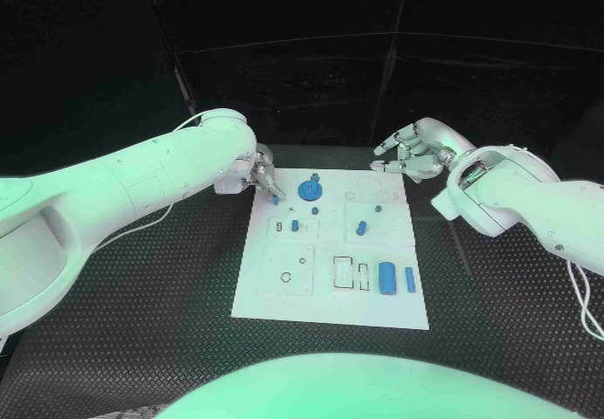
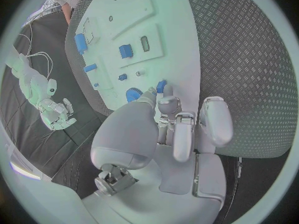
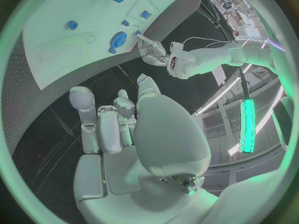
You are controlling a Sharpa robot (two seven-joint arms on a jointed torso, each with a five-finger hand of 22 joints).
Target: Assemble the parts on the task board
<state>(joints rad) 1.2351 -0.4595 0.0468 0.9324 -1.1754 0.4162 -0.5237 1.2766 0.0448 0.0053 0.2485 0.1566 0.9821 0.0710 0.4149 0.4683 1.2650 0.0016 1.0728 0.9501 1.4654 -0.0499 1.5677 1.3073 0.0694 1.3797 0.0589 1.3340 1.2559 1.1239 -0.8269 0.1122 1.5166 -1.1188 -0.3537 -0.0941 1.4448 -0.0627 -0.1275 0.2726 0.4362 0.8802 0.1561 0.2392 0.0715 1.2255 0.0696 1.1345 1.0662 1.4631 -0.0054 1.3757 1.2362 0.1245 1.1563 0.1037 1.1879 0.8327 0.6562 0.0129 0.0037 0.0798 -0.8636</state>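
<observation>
The white task board point(image 1: 284, 297) lies in the middle of the table. On it are a blue gear point(image 1: 311, 188), several small blue parts such as one point(image 1: 361, 230) mid-board, and two blue cylinders point(image 1: 387, 277) near the front right. My left hand point(image 1: 258, 175) is at the board's far left corner and pinches a small blue part point(image 1: 275, 200) at its fingertips, just over the board beside the gear. The left wrist view shows that part point(image 2: 161, 86) at the fingertips point(image 2: 167, 103). My right hand point(image 1: 410, 150) hovers past the far right corner, fingers apart, holding nothing.
Black ribbed matting point(image 1: 164, 288) surrounds the board on all sides. Outlined slots and recesses point(image 1: 344, 271) mark the board's near half. A white cable point(image 1: 581, 297) trails beside my right arm.
</observation>
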